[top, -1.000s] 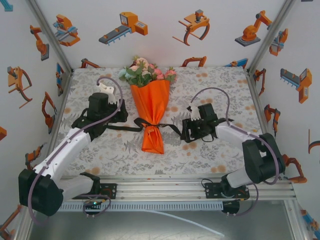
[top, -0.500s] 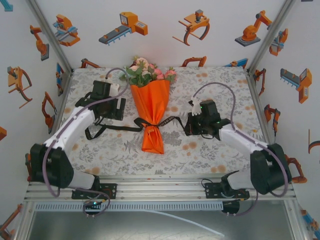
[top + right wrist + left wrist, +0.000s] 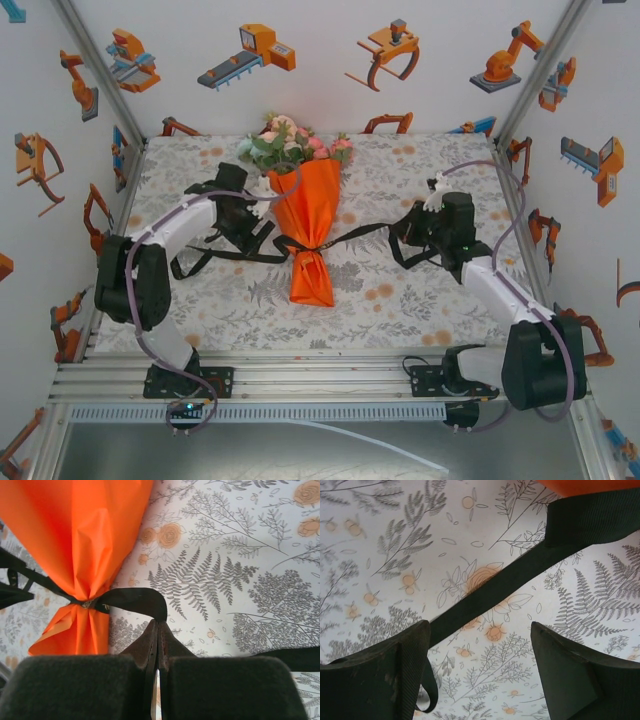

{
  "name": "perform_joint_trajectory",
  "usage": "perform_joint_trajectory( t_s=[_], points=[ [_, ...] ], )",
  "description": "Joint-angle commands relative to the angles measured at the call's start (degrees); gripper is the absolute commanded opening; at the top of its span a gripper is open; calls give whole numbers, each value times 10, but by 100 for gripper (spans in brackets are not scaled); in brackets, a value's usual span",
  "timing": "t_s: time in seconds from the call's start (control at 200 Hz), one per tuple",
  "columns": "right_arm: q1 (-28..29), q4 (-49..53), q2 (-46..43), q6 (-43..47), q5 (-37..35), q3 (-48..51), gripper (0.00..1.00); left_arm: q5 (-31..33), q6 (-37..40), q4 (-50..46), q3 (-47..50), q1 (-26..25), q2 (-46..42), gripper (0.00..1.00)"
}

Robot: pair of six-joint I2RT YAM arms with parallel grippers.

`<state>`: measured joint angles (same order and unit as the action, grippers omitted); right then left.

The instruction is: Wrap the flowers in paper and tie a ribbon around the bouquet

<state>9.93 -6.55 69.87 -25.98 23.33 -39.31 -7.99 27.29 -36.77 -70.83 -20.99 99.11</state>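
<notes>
From above, the bouquet (image 3: 305, 225) lay just right of the left gripper (image 3: 252, 228) and left of the right gripper (image 3: 400, 240), with the ribbon (image 3: 345, 236) cinched round its paper (image 3: 303, 205). At the left wrist, the fingers (image 3: 380, 680) stood wide apart, holding nothing, and the ribbon lay slack on the table (image 3: 395, 540) between them. At the right wrist, the jaws pinched the ribbon tight, and it arched ahead and left to the paper's waist.

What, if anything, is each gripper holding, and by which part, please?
The right gripper pinches the narrow black ribbon partway along its right-hand tail. The left gripper stands open, holding nothing.
</notes>
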Motion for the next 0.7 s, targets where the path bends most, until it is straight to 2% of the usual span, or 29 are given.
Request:
perform_joint_trajectory(
  t_s=[0.0,0.18,0.355,0.586,0.641,0.696],
  points=[
    [-1,-21,-15,-16,26,-5,0,-8,56,-29,-25,-10,47,75],
    [-1,-21,-31,-15,29,4,0,20,80,-34,-46,-17,98,74],
    [-2,0,-48,-3,17,10,0,0,79,-36,-60,-18,118,69],
    [-2,13,-70,6,5,16,0,15,75,-53,-56,-39,143,53],
    [-2,13,-71,6,5,17,0,10,71,-50,-54,-41,144,47],
    [-2,14,-71,5,5,17,0,9,67,-47,-51,-42,145,36]
  ],
)
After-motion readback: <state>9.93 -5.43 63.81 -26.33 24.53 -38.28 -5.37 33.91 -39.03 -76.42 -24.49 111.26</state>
